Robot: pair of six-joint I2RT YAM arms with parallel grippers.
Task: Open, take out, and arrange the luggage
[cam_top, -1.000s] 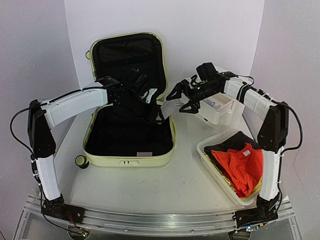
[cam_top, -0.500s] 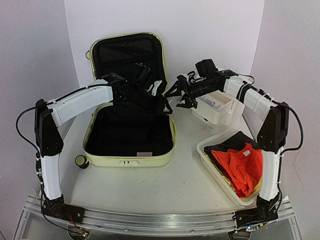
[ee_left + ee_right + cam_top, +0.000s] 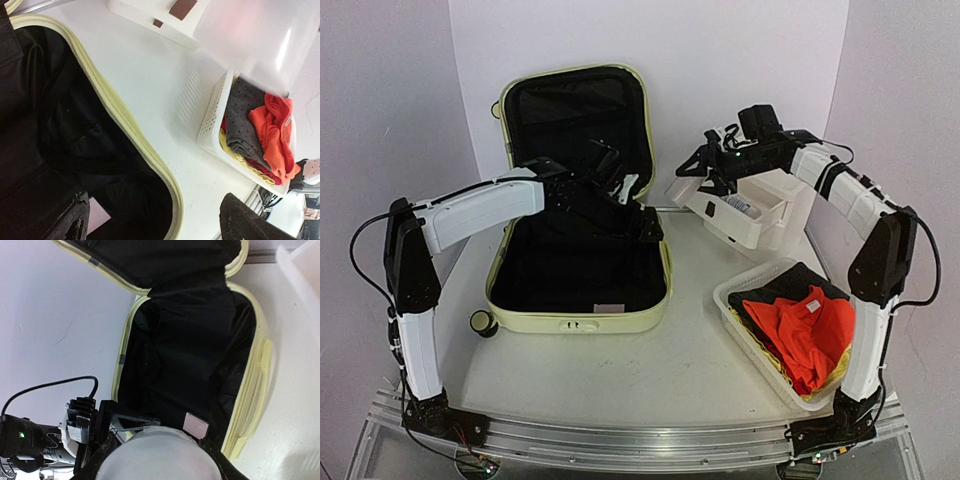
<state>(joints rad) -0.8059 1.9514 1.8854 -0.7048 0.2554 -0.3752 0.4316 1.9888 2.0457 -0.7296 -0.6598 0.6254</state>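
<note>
The luggage (image 3: pixel 578 320) lies open on the left-centre of the table (image 3: pixel 620 375), with its base flat and its lid standing upright against the rear wall. The black lining is exposed in both halves. The left gripper (image 3: pixel 642 226) hangs over the right rear corner of the base. In the left wrist view its fingers stand wide apart with nothing between them. The right gripper (image 3: pixel 705 178) is positioned just beside the drawer box (image 3: pixel 752 228), to the right of the luggage lid. Its jaws are closed on a frosted plastic container (image 3: pixel 682 190), which fills the space between the fingers in the right wrist view. The contents of that container cannot be made out. A white basket (image 3: pixel 735 320) sits at the near right of the table, well apart from the luggage. It holds an orange garment (image 3: pixel 802 330) and a dark garment (image 3: pixel 790 280).
</note>
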